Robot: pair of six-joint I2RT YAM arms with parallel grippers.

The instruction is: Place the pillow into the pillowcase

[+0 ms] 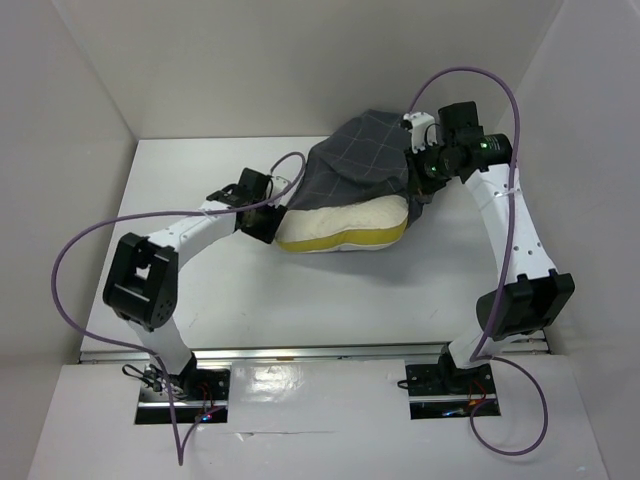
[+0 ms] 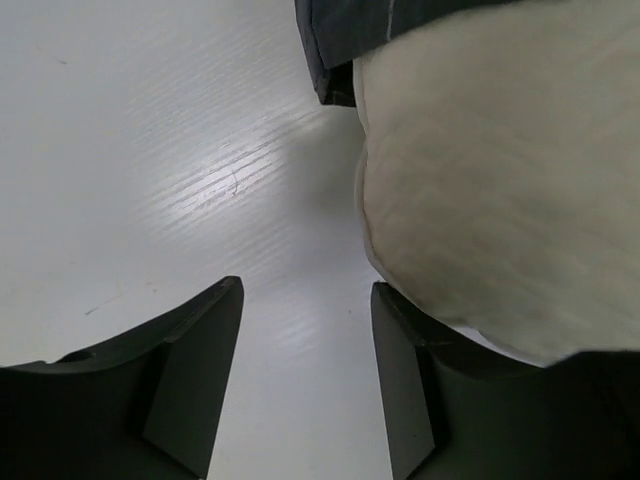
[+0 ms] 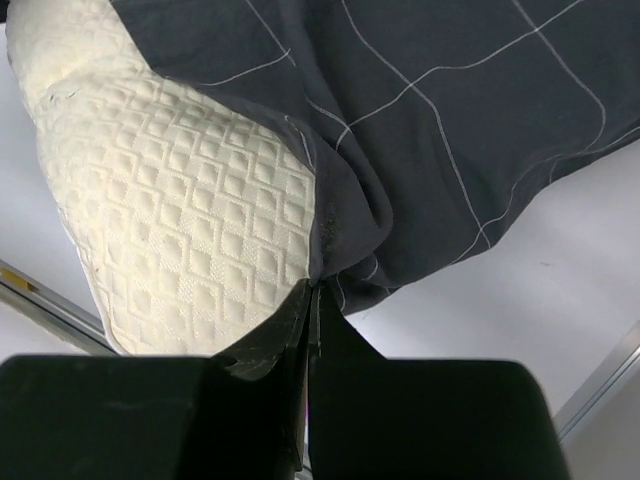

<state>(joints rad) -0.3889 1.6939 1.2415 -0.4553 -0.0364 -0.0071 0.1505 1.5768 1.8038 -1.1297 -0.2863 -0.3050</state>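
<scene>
Top external view, item one: pillow, cream with a yellow side band facing the arms, lying on the white table toward the back centre, its far part covered by the pillowcase and its near part bare. Item two: pillowcase, dark grey with thin pale grid lines, draped over the pillow's far side and raised at its right end. Item three: left gripper, low at the pillow's left end. Left wrist view: fingers spread with bare table between them; the pillow bulges against the outer side of one finger, and the pillowcase edge shows above it. Item four: right gripper, held above the table at the pillowcase's right end. Right wrist view: fingers pressed together, pinching a gathered fold of the pillowcase at its edge, with the quilted pillow exposed just beside the pinch.
</scene>
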